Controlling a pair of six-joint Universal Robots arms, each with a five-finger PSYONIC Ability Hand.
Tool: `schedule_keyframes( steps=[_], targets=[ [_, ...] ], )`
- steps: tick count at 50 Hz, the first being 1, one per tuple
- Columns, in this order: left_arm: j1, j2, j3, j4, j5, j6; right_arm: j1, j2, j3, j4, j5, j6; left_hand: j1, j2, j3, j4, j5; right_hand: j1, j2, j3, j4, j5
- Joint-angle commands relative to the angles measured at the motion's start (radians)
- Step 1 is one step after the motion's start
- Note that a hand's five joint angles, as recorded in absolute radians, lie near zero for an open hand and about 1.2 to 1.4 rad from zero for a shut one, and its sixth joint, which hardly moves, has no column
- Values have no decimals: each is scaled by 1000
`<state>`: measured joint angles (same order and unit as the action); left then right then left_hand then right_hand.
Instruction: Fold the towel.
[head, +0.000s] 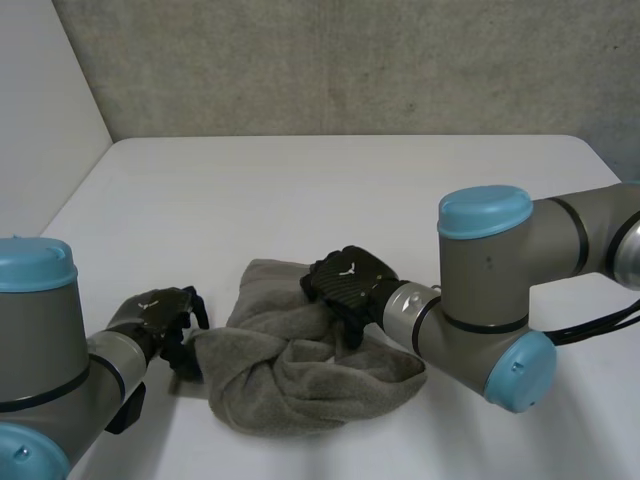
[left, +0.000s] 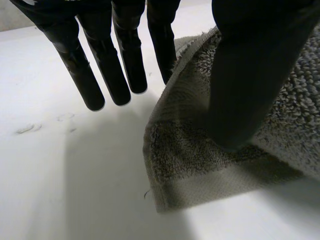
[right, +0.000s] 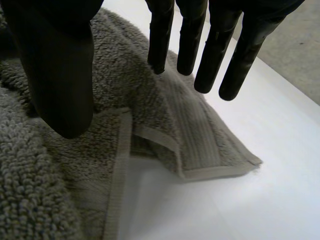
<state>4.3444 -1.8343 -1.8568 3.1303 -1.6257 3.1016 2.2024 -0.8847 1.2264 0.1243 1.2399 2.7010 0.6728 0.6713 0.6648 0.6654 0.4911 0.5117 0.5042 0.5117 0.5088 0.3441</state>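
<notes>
White table (head: 300, 190) bears the bunched towel (head: 300, 385) lying crosswise, left hand (head: 160, 315) and right hand (head: 350, 280) at it, both released.

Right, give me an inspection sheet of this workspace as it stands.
Surface: white table, towel lying near the robot's edge.
Job's things: grey towel, crumpled and bunched, not folded.
Clutter: nothing seen.
Hands: left hand at the towel's left end by a corner, fingers straight, open; right hand over the towel's far side by a corner, fingers straight, open.
Cables: nothing seen loose on the table.
Surroundings: grey wall behind the table.
</notes>
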Motion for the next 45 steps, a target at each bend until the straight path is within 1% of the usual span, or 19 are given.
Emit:
schedule_keyframes(
  steps=[1, 2, 3, 4, 5, 6, 10, 12, 13, 14, 15, 16, 18, 20, 24, 30, 36, 41, 45],
  targets=[
    [1, -17, 5, 43, 32, 2, 14, 45, -15, -34, -3, 2, 391, 393, 399, 399, 398, 186, 193, 186, 189, 179],
    [1, -25, 5, 56, 44, 3, 14, 46, -15, -34, -3, 2, 473, 475, 481, 481, 481, 187, 194, 187, 190, 180],
    [1, -25, 5, 56, 44, 3, 14, 56, -24, -47, 0, 2, 474, 476, 482, 482, 481, 382, 389, 382, 385, 375],
    [1, -34, 8, 65, 53, 5, 14, 65, -42, -61, 4, 3, 617, 618, 625, 624, 624, 677, 685, 677, 680, 670],
    [1, -45, 14, 74, 58, 5, 14, 66, -42, -61, 4, 3, 722, 724, 730, 730, 730, 680, 688, 680, 683, 673],
    [1, -45, 15, 74, 58, 5, 14, 70, -67, -74, 10, 6, 723, 725, 731, 731, 731, 882, 890, 883, 885, 876],
    [0, -71, 76, 99, 60, 8, 11, 72, -153, -89, 61, 8, 723, 725, 731, 731, 731, 885, 892, 885, 887, 878],
    [0, -72, 124, 112, 58, 15, -1, 55, -276, -101, 184, 0, 723, 725, 731, 731, 731, 885, 892, 885, 887, 878],
    [0, -68, 189, 128, 55, 26, -1, 55, -277, -101, 185, 0, 723, 725, 731, 731, 731, 885, 892, 885, 887, 878],
    [0, -68, 189, 128, 55, 26, -10, 38, -333, -145, 260, 14, 723, 725, 731, 731, 731, 885, 892, 885, 887, 878],
    [0, -59, 265, 145, 49, 32, -36, 1, -366, -226, 323, 19, 723, 725, 731, 731, 731, 885, 892, 885, 887, 878],
    [0, -59, 266, 145, 49, 32, -36, 1, -366, -227, 323, 19, 723, 725, 731, 731, 731, 885, 892, 885, 887, 878],
    [-8, -37, 420, 183, 24, 22, -76, -78, -383, -384, 363, 23, 723, 725, 731, 731, 731, 885, 892, 885, 887, 878],
    [-14, -17, 482, 210, 4, 17, -81, -103, -381, -443, 362, 23, 723, 725, 731, 731, 731, 885, 892, 885, 887, 878],
    [-23, 18, 562, 264, -45, -6, -82, -129, -380, -451, 363, 22, 723, 725, 731, 731, 731, 885, 892, 885, 887, 878],
    [-75, 38, 556, 284, -66, -32, -111, -169, -337, -321, 359, 25, 723, 725, 731, 731, 731, 885, 892, 885, 887, 878],
    [-80, 27, 400, 292, -57, -24, -156, -169, -269, -264, 346, 22, 723, 725, 731, 731, 731, 885, 892, 885, 887, 878],
    [-77, 18, 277, 297, -57, -24, -182, -146, -136, -154, 282, 13, 723, 725, 731, 731, 731, 885, 892, 885, 887, 878],
    [-74, -8, 167, 297, -56, -24, -199, -123, -58, -94, 260, 10, 723, 725, 731, 731, 731, 885, 892, 885, 887, 878]
  ],
)
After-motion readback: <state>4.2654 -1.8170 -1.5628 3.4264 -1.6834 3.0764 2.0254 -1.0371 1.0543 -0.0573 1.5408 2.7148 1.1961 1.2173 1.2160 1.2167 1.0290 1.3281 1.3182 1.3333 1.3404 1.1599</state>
